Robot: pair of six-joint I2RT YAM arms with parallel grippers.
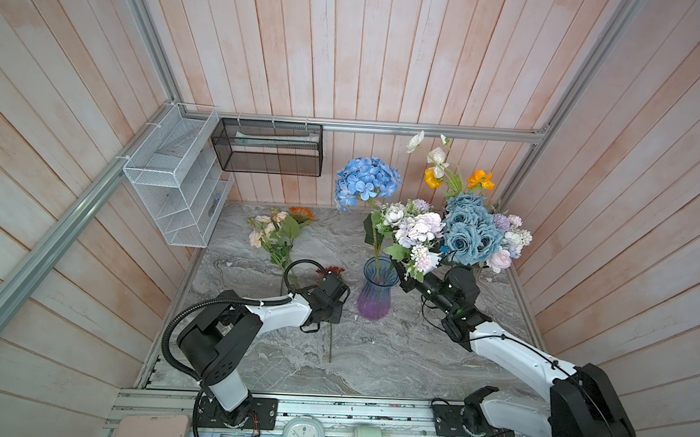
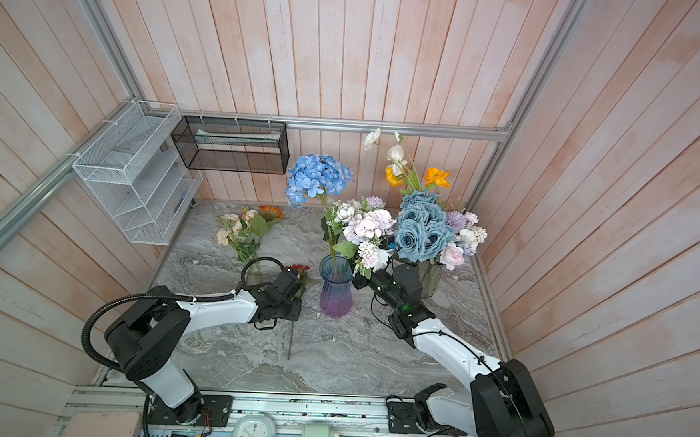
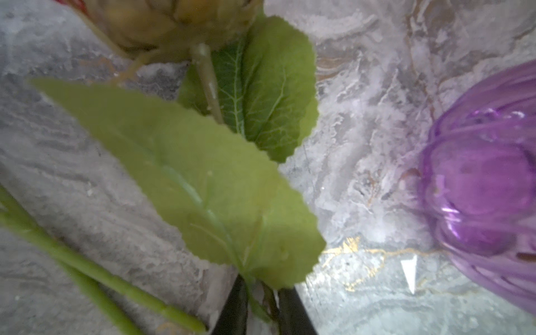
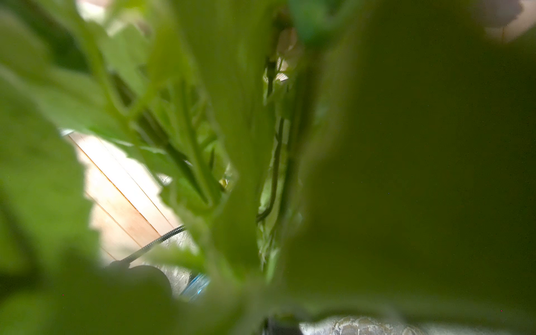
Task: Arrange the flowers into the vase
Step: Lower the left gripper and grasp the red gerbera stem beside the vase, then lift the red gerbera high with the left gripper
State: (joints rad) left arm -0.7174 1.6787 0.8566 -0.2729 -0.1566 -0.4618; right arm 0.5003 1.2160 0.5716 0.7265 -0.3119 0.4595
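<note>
Flowers sit in three places in both top views. A hydrangea [image 1: 367, 183] stands in the purple vase [image 1: 373, 300] mid-bench. Blue roses [image 1: 464, 230] and poppies [image 1: 459, 172] fill a clear vase [image 2: 430, 279] at the back right. Three pieces lie loose on the bench [image 1: 394, 355] – a peach rose bunch [image 1: 270, 233], a sunflower [image 1: 302, 213] touching it, and a red flower [image 1: 330, 271] under the left wrist. One more, the lilac bunch [image 1: 416, 236], hangs tilted in the air just right of the purple vase's rim, with the right fingers [image 1: 400, 272] clamped on its stems.

Both top views hide the left fingers [image 3: 233, 310] under the wrist. The left wrist view shows both of them, dark and close on either side of the red flower's stem [image 3: 207, 84] at the foot of a leaf [image 3: 188, 179]. Whether they pinch it I cannot tell. That view also shows a second leaf [image 3: 269, 87], two other green stalks [image 3: 87, 264] on the bench, and the purple vase's base nearby.

The right wrist view gives only blurred leaves [image 4: 406, 174], a slit of plank wall [image 4: 121, 203], the left arm's dark body and ribbed hose, and bits of bench and blue glass.

Counted: two vases, two arms, two wire baskets – one white [image 1: 172, 175], one black [image 1: 269, 148].
</note>
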